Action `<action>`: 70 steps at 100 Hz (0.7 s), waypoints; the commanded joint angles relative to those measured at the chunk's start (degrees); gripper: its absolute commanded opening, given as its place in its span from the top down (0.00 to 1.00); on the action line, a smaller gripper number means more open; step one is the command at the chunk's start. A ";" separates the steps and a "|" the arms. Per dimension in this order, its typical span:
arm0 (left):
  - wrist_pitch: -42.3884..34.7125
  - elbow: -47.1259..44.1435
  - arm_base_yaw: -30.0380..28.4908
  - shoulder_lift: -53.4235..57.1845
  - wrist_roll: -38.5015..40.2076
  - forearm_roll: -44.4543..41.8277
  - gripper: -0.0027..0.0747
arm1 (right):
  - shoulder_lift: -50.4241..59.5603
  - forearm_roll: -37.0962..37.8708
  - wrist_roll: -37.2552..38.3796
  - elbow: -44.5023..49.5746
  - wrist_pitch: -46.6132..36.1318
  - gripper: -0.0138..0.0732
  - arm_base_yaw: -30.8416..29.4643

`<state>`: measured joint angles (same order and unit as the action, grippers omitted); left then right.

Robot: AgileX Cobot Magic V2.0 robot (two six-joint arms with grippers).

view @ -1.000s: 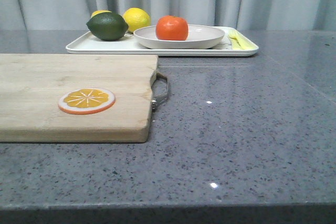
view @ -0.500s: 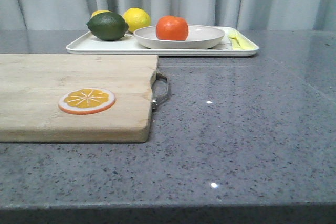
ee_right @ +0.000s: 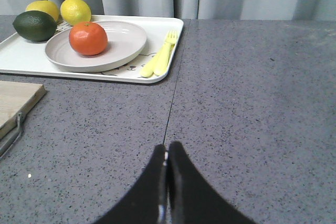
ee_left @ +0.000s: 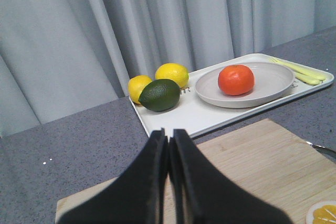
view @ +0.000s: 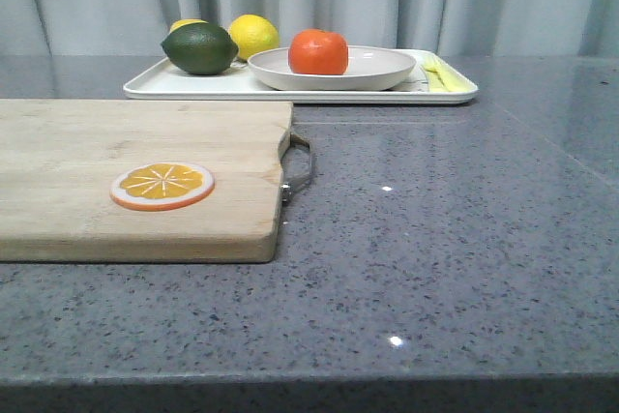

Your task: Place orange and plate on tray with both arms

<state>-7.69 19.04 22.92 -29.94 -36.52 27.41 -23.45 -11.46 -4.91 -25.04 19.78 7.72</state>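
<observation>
- Left gripper (ee_left: 169, 182): we find the two dark fingers pressed together with only a thin seam between them, holding nothing. It hangs above the wooden cutting board (ee_left: 252, 166), well back from the tray (ee_left: 178, 116).
- Right gripper (ee_right: 167, 192): likewise pressed together and empty, poised over bare grey countertop (ee_right: 252, 103), well apart from the tray's near edge.
- Neither arm appears in the front view; we judge both to be pulled back from the work area.
- Orange (view: 317, 51): it sits inside the plate (view: 372, 70), toward the plate's left side, touching its floor. We judge it firm, light and smooth-skinned, hence somewhat slippery; the soundest hold would be across its widest girth with moderate pressure.
- Plate: it rests flat on the tray (view: 193, 87), occupying the middle to right portion. We judge it rigid, possibly breakable and awkward for a narrow pinch; the raised rim is the only practical place to take hold, and any lift would risk rolling the orange.
- Tray: stiff, shallow-rimmed, lying at the far side of the countertop.
- Other items on the tray: a dark green lime (view: 199, 48) and two lemons (view: 252, 35) at the left end, yellow cutlery (view: 437, 73) at the right end.
- An orange slice (view: 162, 186) lies on the cutting board, not part of the job.
- Assessment: with both items on the tray, we judge the placement complete.
</observation>
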 commanded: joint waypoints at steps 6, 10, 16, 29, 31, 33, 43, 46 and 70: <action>-2.99 -1.63 -4.45 3.28 18.75 -17.38 0.99 | 0.01 0.21 -0.44 -1.53 -5.17 0.92 -0.46; -2.99 -2.95 -6.15 4.72 21.89 -19.37 0.99 | 0.01 0.21 -0.44 -1.53 -5.17 0.92 -0.46; -2.89 -4.99 -8.22 6.94 24.32 -21.66 0.99 | 0.01 0.21 -0.44 -1.53 -5.17 0.92 -0.46; -0.59 -8.61 -11.47 12.85 24.58 -21.77 0.99 | 0.01 0.21 -0.44 -1.53 -5.17 0.92 -0.46; 0.27 -9.07 -11.72 13.78 24.58 -21.77 0.99 | 0.01 0.21 -0.44 -1.53 -5.17 0.92 -0.46; 1.30 -9.51 -12.08 14.70 24.58 -21.77 0.99 | 0.01 0.21 -0.44 -1.53 -5.17 0.92 -0.46; 6.33 -11.50 -13.09 19.06 25.20 -22.01 0.99 | 0.01 0.21 -0.44 -1.53 -5.17 0.92 -0.46; 7.69 -12.07 -13.36 20.25 25.59 -22.13 0.99 | 0.01 0.21 -0.44 -1.53 -5.17 0.92 -0.46; 10.37 -17.05 -15.54 30.23 26.10 -22.13 0.99 | 0.01 0.21 -0.44 -1.53 -5.17 0.92 -0.46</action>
<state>6.32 1.69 8.23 -1.63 -11.30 5.29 -23.45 -11.46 -4.91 -25.04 19.78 7.72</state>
